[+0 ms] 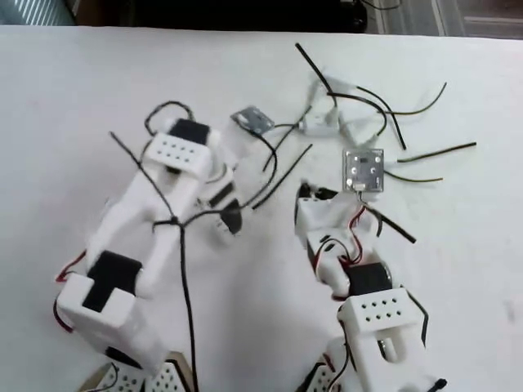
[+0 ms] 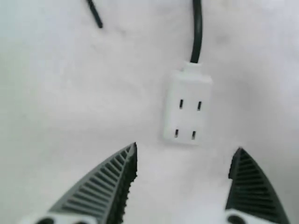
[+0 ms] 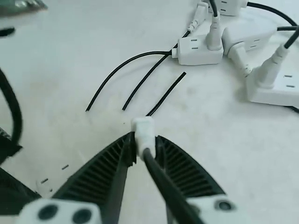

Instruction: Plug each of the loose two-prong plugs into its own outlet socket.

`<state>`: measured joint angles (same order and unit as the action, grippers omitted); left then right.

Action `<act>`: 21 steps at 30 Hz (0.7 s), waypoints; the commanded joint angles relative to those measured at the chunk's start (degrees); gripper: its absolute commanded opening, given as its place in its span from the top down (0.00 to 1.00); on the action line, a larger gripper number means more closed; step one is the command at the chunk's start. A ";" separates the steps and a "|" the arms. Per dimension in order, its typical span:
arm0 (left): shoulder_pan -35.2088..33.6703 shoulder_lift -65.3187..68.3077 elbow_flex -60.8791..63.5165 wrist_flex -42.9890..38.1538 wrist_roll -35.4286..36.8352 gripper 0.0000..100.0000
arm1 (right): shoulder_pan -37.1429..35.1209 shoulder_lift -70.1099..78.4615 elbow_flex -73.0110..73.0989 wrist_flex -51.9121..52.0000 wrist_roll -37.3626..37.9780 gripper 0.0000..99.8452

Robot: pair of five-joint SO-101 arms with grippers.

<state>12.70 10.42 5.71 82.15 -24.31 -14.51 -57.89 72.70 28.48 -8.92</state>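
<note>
Item 1. Right gripper: near centre-right of the table, low over the surface. The fingers are clamped narrow on a white plug. The plug's tip stands out past the fingertips and its black cord runs back between them. The prongs cannot be made out.

Item 2. Left gripper: left of centre, spread wide and holding nothing.

Item 3. Outlet socket: a white block lying flat on the table just beyond the left gripper's fingertips, apart from both. Two pairs of slots face up. Its black lead runs off the far end.

Item 4. Loose black wires: lying on the table beyond the right gripper.

Item 5. Square metal plate: just beyond the right gripper, to its right.

Item 6. Small grey board: far of centre.

Item 7. Group of white outlets: far right, several with plugs seated in them.
</note>
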 commanded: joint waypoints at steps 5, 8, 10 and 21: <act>-10.42 -16.04 0.18 2.20 0.53 0.72 | -9.71 -0.84 -2.11 5.58 7.82 0.98; -13.49 -28.26 7.65 -0.26 0.53 0.72 | -13.32 -0.84 -4.48 9.36 9.05 0.98; -15.69 -36.09 14.33 -3.34 0.79 0.72 | -15.08 -0.84 -6.95 12.09 9.23 0.98; -28.88 -63.60 46.86 -20.22 5.71 0.87 | -24.84 18.15 -21.19 16.75 10.20 0.98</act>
<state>-12.35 -44.88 45.36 66.86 -19.74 -37.27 -48.48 59.08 45.10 0.92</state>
